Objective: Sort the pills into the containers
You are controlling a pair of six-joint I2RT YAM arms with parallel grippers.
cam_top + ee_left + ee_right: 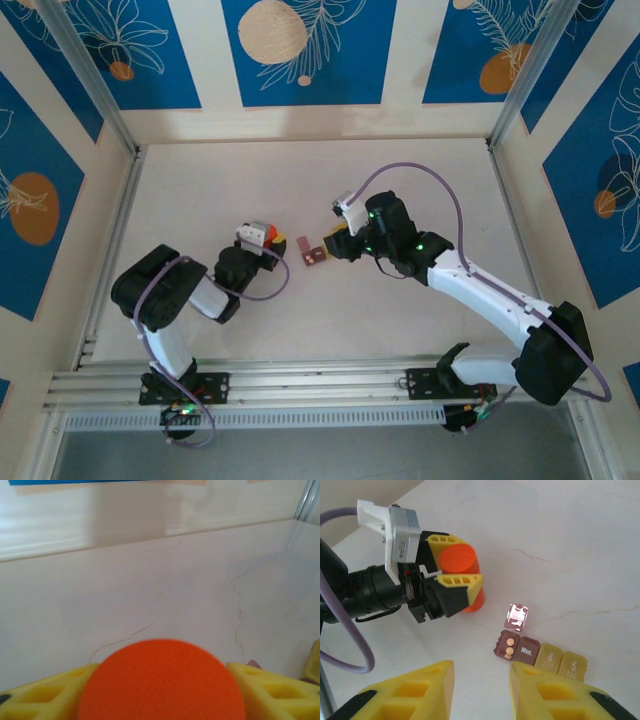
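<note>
Orange pill bottle (457,562) stands upright on the white table (580,555), right between your left gripper's (462,560) yellow fingers (460,582). One finger sits on each side of it, close against the body just under the cap. You cannot tell whether they are clamping it or only flanking it.

Over at your right gripper (481,667), the jaws stand apart with bare table between them and nothing held.

Just ahead of that gripper lies the pill organiser strip (540,655). Its tan cells (561,662) are nearest the finger on the right of the wrist view, but contact is unclear. Next along is a reddish-brown cell marked "Mon." (528,651), lid down. At the far end is the open reddish-brown cell (498,648), its clear lid (516,616) flipped back flat. Three pale orange pills (509,649) sit inside it. The bottle is beyond the organiser, well apart from it.
</note>
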